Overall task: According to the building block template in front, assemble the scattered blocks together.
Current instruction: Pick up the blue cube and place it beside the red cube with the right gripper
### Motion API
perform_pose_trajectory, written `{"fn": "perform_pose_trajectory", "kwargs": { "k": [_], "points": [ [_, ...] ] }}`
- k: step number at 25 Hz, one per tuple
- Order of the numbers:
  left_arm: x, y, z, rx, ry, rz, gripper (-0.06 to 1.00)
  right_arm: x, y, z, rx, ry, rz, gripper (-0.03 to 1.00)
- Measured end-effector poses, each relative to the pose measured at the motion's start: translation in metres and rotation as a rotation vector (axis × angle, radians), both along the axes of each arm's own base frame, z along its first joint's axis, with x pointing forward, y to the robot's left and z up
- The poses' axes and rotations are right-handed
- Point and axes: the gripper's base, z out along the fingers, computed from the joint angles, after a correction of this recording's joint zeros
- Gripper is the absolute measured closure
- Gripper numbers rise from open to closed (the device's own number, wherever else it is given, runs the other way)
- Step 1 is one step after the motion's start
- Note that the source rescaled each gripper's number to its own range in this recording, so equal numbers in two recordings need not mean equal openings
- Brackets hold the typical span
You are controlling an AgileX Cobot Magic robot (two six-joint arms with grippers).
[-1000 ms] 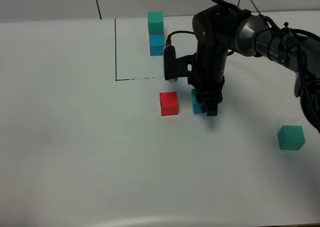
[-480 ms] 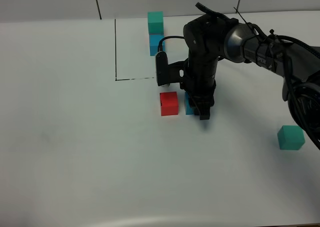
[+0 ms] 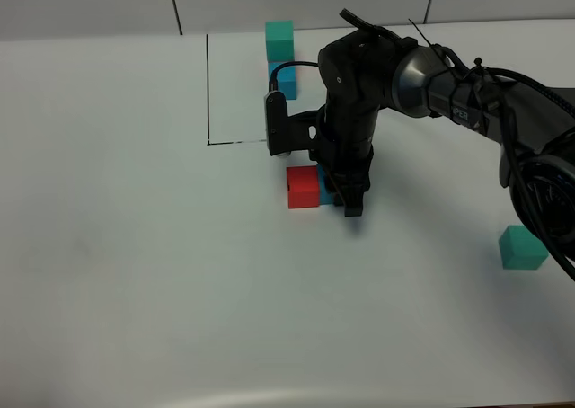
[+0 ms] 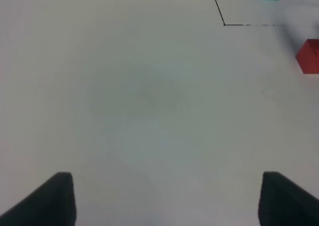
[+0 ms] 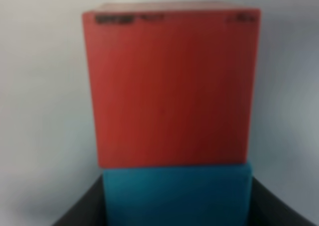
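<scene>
The red block [image 3: 303, 187] lies just below the black-lined square. My right gripper [image 3: 346, 201] is shut on the blue block [image 3: 325, 193], which sits right against the red block's right side. In the right wrist view the blue block [image 5: 177, 196] sits between the dark fingers [image 5: 79, 217] and touches the red block [image 5: 172, 86] beyond it. The teal-green block [image 3: 523, 247] lies alone at the far right. The template [image 3: 279, 41] stands at the back, teal-green above blue [image 3: 286, 81]. My left gripper [image 4: 164, 198] is open over bare table, with the red block [image 4: 310, 56] far off.
Thin black lines [image 3: 207, 89] mark a square around the template, with its corner [image 4: 224, 23] in the left wrist view. The right arm [image 3: 449, 75] reaches in from the right over the table's back. White table [image 3: 180, 291] stretches to the left and front.
My right gripper carried the blue block leftward until it met the red block's right side. The red and teal-green blocks have stayed put.
</scene>
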Motion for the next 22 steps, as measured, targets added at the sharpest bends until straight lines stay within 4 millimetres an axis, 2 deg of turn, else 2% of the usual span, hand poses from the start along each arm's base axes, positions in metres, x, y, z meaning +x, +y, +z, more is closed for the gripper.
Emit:
{"fn": "perform_pose_trajectory", "kwargs": {
  "k": [14, 15, 17, 20, 22],
  "points": [
    [0.000, 0.000, 0.000, 0.000, 0.000, 0.000, 0.25, -0.002, 0.002, -0.001, 0.008, 0.012, -0.051, 0.96],
    [0.000, 0.000, 0.000, 0.000, 0.000, 0.000, 0.25, -0.002, 0.003, -0.001, 0.006, 0.010, -0.058, 0.93],
    [0.000, 0.000, 0.000, 0.000, 0.000, 0.000, 0.25, -0.002, 0.001, -0.002, -0.010, 0.006, -0.087, 0.76],
    [0.000, 0.000, 0.000, 0.000, 0.000, 0.000, 0.25, -0.001, -0.002, 0.002, -0.041, -0.019, -0.145, 0.28],
    [0.000, 0.000, 0.000, 0.000, 0.000, 0.000, 0.25, 0.000, -0.007, 0.014, -0.051, -0.039, -0.195, 0.08]
  ]
}}
